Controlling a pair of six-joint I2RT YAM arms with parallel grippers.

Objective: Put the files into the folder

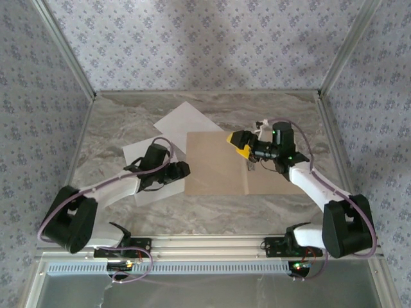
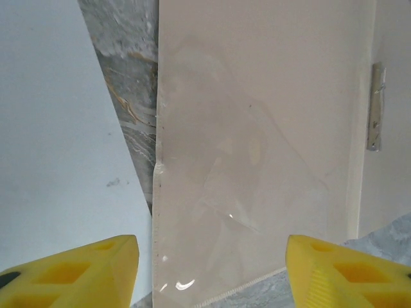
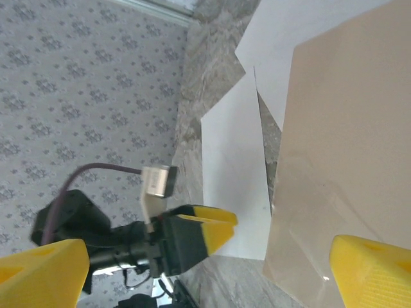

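Top external: left gripper (image 1: 183,171) hides part of the nearer file (image 1: 136,153).

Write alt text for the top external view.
A tan folder lies flat at centre with both white sheets outside it: the far sheet by its far-left corner, the near sheet left of it, under the left arm. The left hand is at the folder's left edge, the right hand over its middle.
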